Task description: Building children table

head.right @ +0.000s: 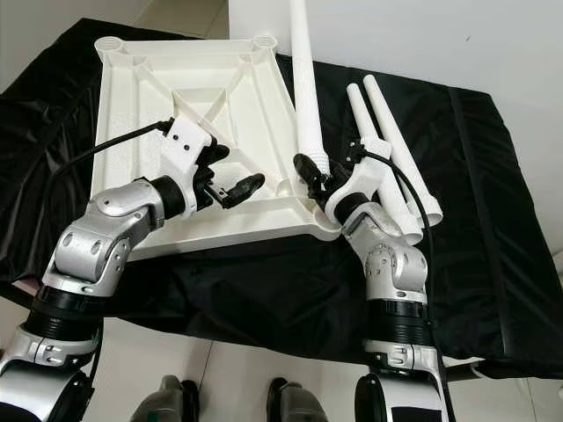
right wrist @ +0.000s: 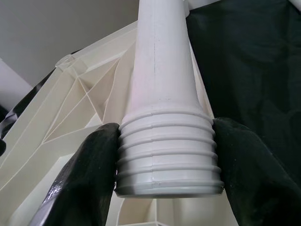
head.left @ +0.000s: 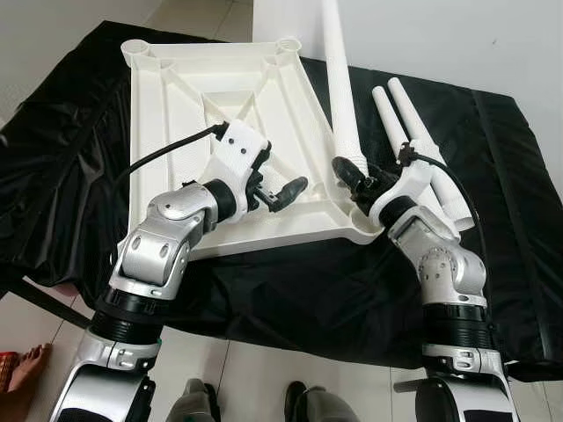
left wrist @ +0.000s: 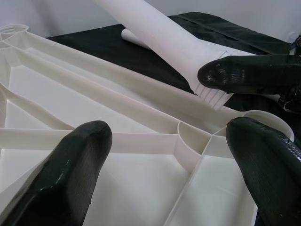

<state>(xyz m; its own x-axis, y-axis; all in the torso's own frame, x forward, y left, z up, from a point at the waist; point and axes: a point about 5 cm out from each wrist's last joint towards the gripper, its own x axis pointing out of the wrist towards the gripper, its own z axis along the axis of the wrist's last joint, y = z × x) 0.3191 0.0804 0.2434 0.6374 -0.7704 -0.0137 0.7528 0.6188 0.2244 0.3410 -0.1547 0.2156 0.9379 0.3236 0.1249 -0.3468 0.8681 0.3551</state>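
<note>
- Left eye view: a white ribbed plastic tabletop (head.left: 220, 114) lies upside down on a worktop draped in black cloth (head.left: 79, 167), its underside ribs and round corner sockets facing up.
- A long white tapered plastic leg with a threaded end (head.left: 343, 97) rises at a slant above the tabletop's near right corner. Its threaded end points toward the near right corner socket (head.left: 365, 230), close to it but not yet in it.
- The right claw (head.left: 350, 180) is clenched on that leg. The right wrist view shows its two black fingers (right wrist: 84, 183) pressed against either side of the ridged thread.
- Two more white tapered legs (head.left: 413, 141) lie side by side on the cloth to the right, partly under the right arm, untouched.
- The left claw (head.left: 280, 192) is released, fingers spread, and hovers above the near part of the tabletop, just left of the same corner. I cannot tell whether it touches the plastic.
- A person's bare foot (head.left: 22, 369) shows on the floor at the near left.
- Step in hand, as I judge it: fitting the first leg. None of the sockets in sight holds a leg.
- The next move calls for raising the leg toward upright, setting the thread squarely over the socket, then turning it in. The left claw would do well to press the tabletop down, since the light panel could slide on the slick cloth.
</note>
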